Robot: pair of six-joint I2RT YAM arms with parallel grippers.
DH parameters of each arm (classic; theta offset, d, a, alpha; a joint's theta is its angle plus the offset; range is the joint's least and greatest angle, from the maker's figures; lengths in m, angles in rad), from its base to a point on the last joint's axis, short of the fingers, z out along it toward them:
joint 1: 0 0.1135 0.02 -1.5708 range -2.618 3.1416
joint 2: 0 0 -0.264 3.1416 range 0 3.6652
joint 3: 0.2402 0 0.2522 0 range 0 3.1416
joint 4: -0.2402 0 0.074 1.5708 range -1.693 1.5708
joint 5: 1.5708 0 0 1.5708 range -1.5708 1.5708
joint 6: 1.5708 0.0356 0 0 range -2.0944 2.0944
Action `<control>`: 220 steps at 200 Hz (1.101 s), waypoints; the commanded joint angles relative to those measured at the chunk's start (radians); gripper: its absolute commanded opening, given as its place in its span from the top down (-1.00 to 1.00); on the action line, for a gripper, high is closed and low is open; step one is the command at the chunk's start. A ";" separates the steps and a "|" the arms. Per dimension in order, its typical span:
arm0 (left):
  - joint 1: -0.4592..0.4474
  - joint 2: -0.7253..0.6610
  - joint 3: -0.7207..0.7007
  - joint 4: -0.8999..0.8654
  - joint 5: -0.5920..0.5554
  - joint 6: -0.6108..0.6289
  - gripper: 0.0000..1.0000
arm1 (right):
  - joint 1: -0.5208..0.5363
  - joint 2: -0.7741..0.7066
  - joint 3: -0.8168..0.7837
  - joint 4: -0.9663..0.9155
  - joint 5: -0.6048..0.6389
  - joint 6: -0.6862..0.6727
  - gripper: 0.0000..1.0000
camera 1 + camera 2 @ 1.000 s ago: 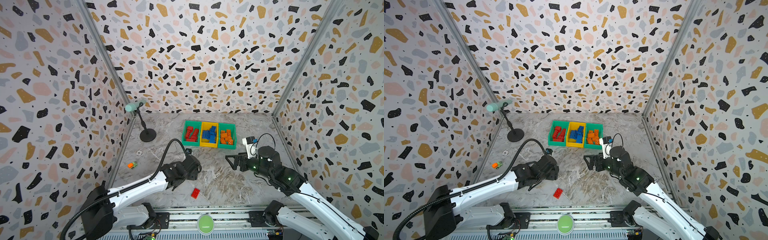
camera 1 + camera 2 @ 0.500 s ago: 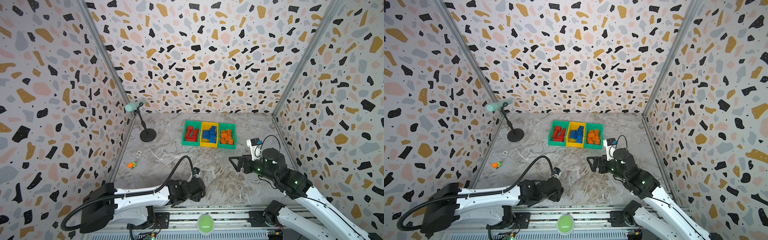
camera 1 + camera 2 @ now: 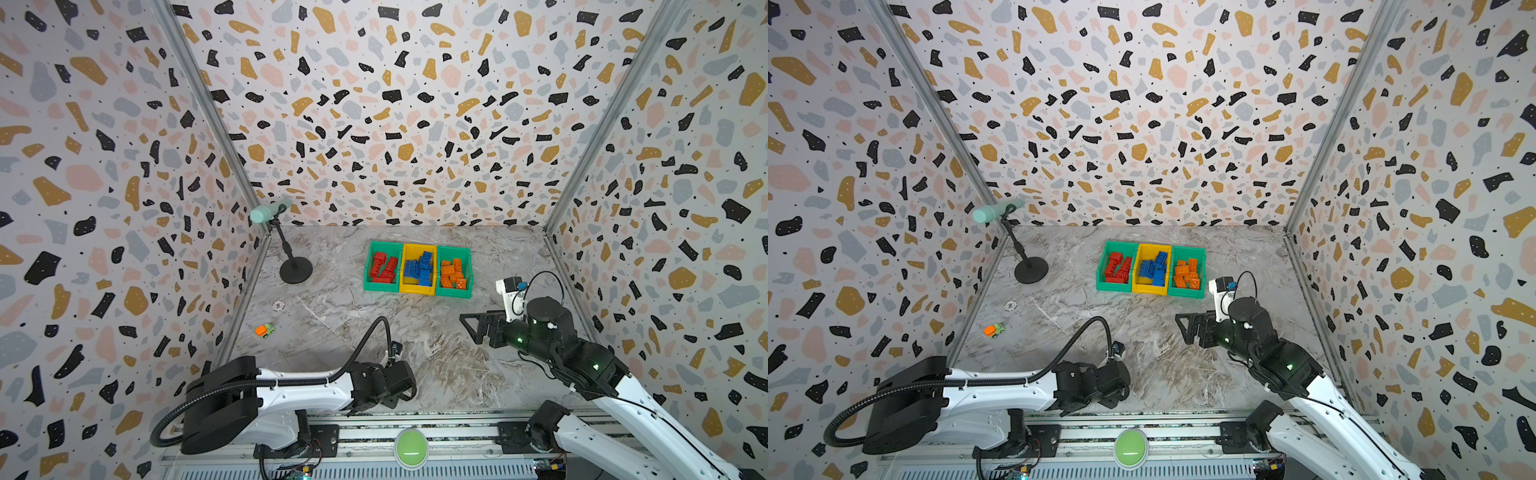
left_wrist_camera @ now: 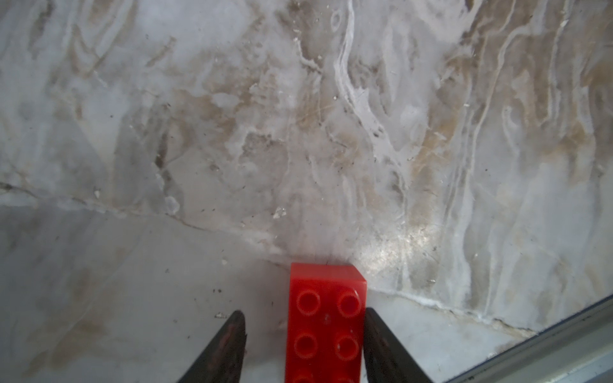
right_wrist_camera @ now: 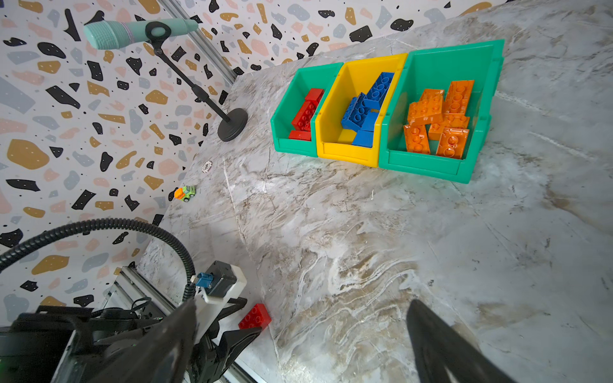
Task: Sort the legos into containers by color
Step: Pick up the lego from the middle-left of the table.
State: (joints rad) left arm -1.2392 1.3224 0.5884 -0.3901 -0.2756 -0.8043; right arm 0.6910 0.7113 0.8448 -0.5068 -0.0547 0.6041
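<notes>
My left gripper straddles a red lego on the scuffed marble table by the front rail, one finger touching it. My right gripper hangs spread wide, terrazzo walls all round.

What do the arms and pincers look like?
White link shells, black joints. Left arm: black corrugated hose. Right arm: thin black cable loop, green status lights. White wrist camera mounts with blue connectors. Left pincer and right pincer: black, tapered.
</notes>
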 commanded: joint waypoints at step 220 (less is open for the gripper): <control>0.500 0.546 0.904 -0.139 -0.181 0.378 0.46 | -0.027 0.011 0.043 0.033 0.081 -0.070 -0.98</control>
State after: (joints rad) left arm -0.8219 1.7695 1.3437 -0.5106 -0.4294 -0.5190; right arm 0.6682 0.7212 0.8440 -0.4759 0.0162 0.5510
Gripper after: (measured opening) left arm 0.344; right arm 0.989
